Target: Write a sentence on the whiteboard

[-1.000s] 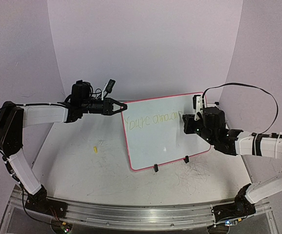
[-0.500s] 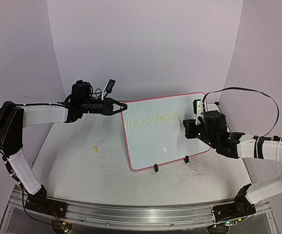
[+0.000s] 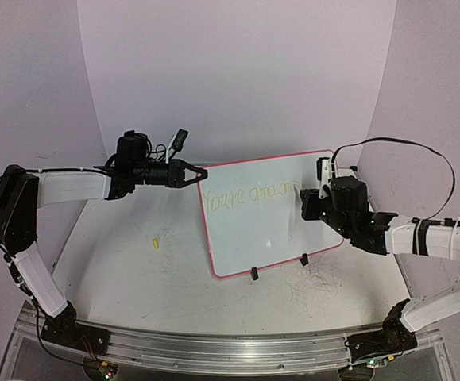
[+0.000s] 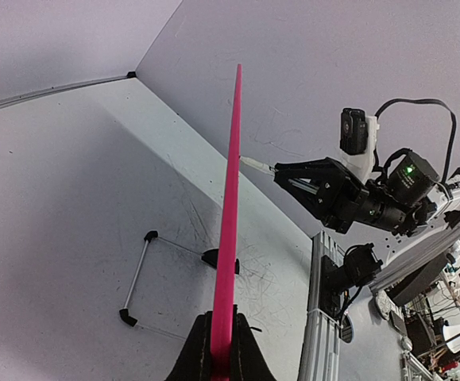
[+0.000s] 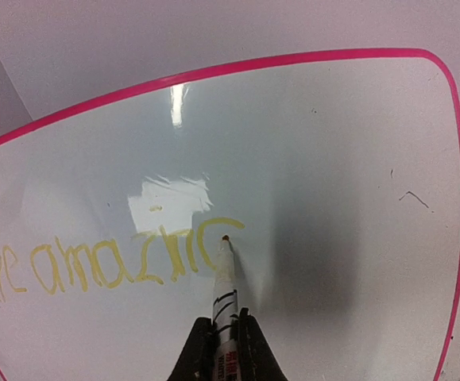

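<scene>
The whiteboard (image 3: 265,214) stands tilted on two black clip feet, white with a pink border. My left gripper (image 3: 200,172) is shut on its upper left corner; in the left wrist view the pink edge (image 4: 230,230) runs up from between my fingers. The sentence (image 3: 247,195) is faint yellow and reads "You're amazin" with a part-drawn curve after it (image 5: 102,266). My right gripper (image 5: 226,333) is shut on a white marker (image 5: 225,286). The marker's tip sits at the board, just under the end of the last yellow curve. In the top view the right gripper (image 3: 307,202) is at the board's right part.
A small yellow cap (image 3: 156,243) lies on the table left of the board. A thin wire stand with black ends (image 4: 137,278) shows behind the board in the left wrist view. Scribble marks cover the table near the board's feet (image 3: 313,282). Flat white walls enclose the back.
The right gripper with the marker shifted slightly along the board's right part, down and right and then back, adding to the last letter. The left arm and the board have not moved.
</scene>
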Available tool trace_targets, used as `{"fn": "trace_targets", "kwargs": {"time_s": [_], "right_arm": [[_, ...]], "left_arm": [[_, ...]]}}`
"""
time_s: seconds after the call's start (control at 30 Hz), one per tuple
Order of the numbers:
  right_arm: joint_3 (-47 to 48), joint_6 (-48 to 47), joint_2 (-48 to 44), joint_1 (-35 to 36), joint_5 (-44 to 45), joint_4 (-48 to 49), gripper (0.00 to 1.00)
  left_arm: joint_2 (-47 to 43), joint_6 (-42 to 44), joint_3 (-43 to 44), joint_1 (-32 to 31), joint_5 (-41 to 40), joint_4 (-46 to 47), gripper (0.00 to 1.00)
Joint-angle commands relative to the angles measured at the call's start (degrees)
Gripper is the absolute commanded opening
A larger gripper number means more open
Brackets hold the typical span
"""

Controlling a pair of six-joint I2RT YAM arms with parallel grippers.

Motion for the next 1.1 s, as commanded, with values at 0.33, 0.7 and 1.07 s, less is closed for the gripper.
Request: {"fn": "trace_targets", "kwargs": {"time_s": [0.33,0.7,1.07], "right_arm": [[1.9,-0.4,0.8,-0.5,0.6,0.7,0.00],[-2.8,1.5,-1.7,-0.4,-1.5,-3.0,0.00],[-5.4,2.6,-3.3,0.4,-3.3,-5.2,0.00]], "left_arm": [[-1.7,0.9,-0.3,-0.1,-1.1,-1.2,0.00],[-1.8,0.8,-0.2,-0.2,-1.1,-1.2,0.00],[-1.9,0.8,-0.3,-0.2,-1.1,-1.2,0.00]]}}
